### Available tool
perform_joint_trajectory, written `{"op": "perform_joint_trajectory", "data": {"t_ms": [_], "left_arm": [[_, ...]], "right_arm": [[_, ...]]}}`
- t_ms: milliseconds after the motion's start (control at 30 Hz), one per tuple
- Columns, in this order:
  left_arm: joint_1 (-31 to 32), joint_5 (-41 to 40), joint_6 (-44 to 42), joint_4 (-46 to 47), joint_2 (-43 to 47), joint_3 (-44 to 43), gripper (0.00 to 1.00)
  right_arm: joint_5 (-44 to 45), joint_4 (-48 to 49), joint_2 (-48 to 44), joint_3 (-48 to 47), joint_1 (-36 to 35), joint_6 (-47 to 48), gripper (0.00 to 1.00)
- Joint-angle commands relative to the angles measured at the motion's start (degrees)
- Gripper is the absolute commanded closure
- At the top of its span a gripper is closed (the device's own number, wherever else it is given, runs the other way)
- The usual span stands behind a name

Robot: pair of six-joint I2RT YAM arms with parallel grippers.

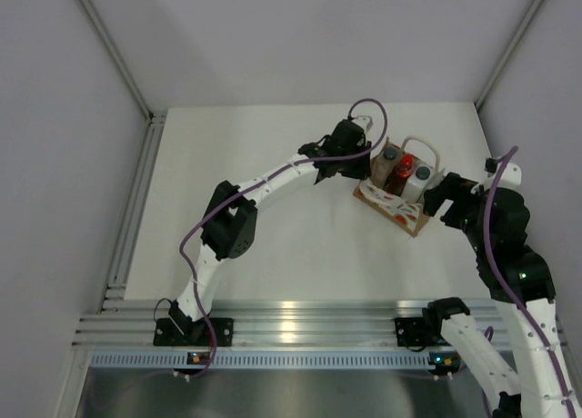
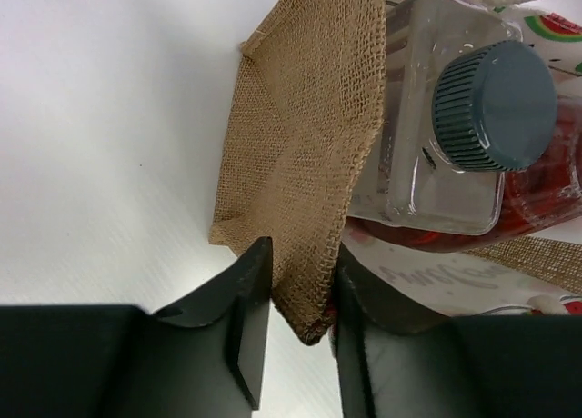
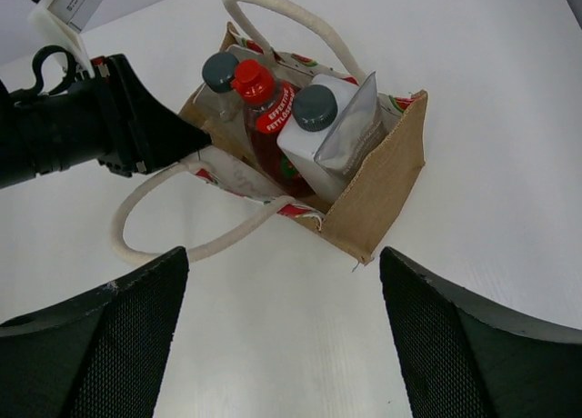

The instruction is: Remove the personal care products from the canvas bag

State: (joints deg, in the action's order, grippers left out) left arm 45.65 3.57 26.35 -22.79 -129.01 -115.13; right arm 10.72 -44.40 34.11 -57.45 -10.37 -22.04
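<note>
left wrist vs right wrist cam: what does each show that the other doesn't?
Left wrist only: the canvas bag has its burlap wall pinched between the fingers of the left pincer. Right wrist only: the white bottle, the grey pouch and the open right pincer, short of the bag. Both: the bag, the white handles, the clear bottle with grey cap, the red bottle.

White links and black joint housings on left arm (image 1: 273,177) and right arm (image 1: 535,332). Purple cable (image 1: 183,252) along each. Right gripper (image 3: 284,259) fingers (image 3: 100,345) black, mesh-textured.
</note>
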Motion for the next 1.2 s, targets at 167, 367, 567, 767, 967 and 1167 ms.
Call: {"op": "perform_joint_trajectory", "data": {"t_ms": [167, 367, 567, 767, 967, 1167], "left_arm": [[-0.4, -1.0, 2.7, 2.1, 0.2, 1.0, 0.89], [0.3, -5.9, 7.0, 4.9, 3.0, 9.0, 1.00], [0.5, -8.1, 8.5, 5.6, 5.3, 12.6, 1.00], [0.8, -8.0, 8.1, 5.6, 6.7, 13.9, 1.00], [1.1, -7.5, 7.9, 5.6, 7.1, 14.1, 1.00], [1.1, -7.1, 7.5, 5.6, 7.6, 14.1, 1.00]], "right_arm": [[-3.5, 4.9, 3.1, -1.9, 0.5, 0.4, 0.17], [-2.2, 7.6, 8.3, -1.9, 0.5, 0.3, 0.19], [4.3, 7.3, 16.8, -4.2, 0.5, -1.1, 0.29], [10.3, 7.5, 23.8, -6.4, 0.5, -2.7, 0.37], [14.0, 8.5, 28.8, -7.2, 0.6, -4.0, 0.46], [13.8, 11.4, 33.1, -5.6, 1.7, -4.9, 0.54]]}}
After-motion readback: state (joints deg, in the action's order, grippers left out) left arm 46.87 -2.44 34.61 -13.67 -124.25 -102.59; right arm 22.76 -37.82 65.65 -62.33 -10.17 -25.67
